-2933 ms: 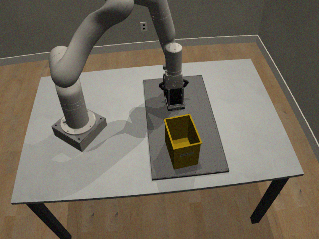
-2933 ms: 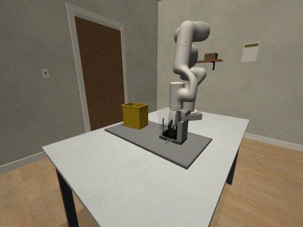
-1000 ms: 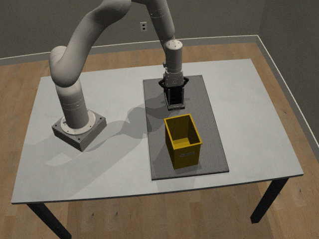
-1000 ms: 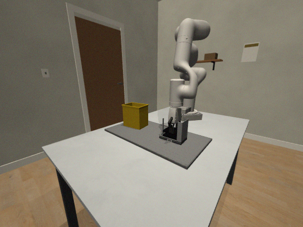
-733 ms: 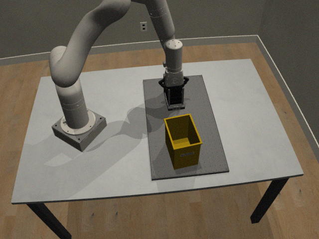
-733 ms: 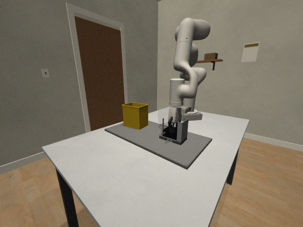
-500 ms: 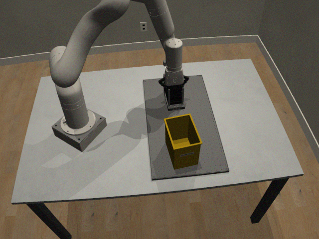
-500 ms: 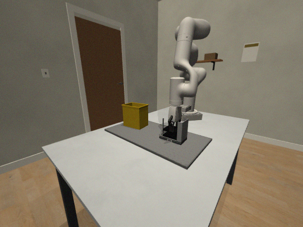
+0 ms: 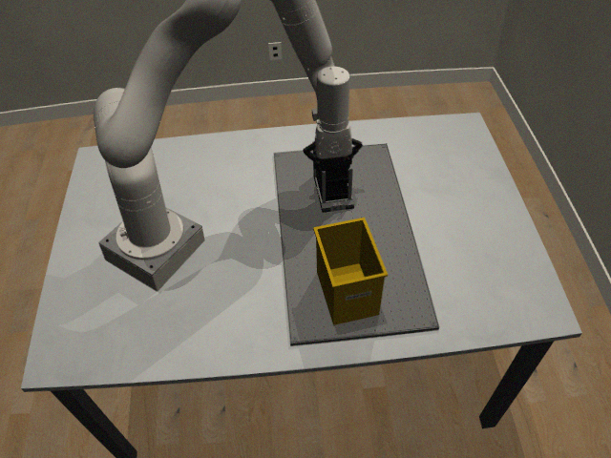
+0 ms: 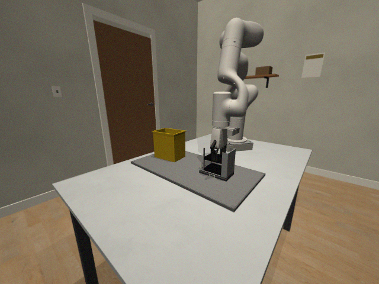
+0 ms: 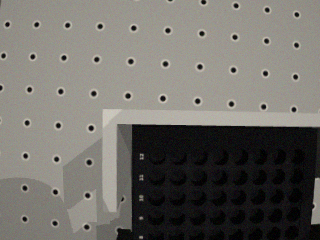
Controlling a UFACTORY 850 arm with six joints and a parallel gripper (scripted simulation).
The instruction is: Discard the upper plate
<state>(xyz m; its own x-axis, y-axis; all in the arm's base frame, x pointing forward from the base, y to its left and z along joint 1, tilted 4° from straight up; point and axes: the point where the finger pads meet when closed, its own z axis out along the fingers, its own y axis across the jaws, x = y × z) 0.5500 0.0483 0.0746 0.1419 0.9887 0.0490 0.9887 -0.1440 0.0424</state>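
The stack rack K1 (image 9: pixel 336 189) stands on the grey perforated baseplate, behind the yellow plastics bin W1 (image 9: pixel 351 268). It also shows in the exterior view (image 10: pixel 218 165). My gripper (image 9: pixel 334 173) points straight down into the top of the rack and is shut on the upper black 96-well plate (image 10: pixel 215 156). In the wrist view the black plate (image 11: pixel 220 185) fills the lower right, with the rack's pale wall (image 11: pixel 112 160) at its left and far edge. The lower plate (image 10: pixel 214 168) lies at the rack's bottom. The bin (image 10: pixel 169 144) stands upright with nothing in it.
The arm's base (image 9: pixel 150 241) is bolted to the table at the left. The bin stands close in front of the rack on the same baseplate. The table edges lie well away on all sides.
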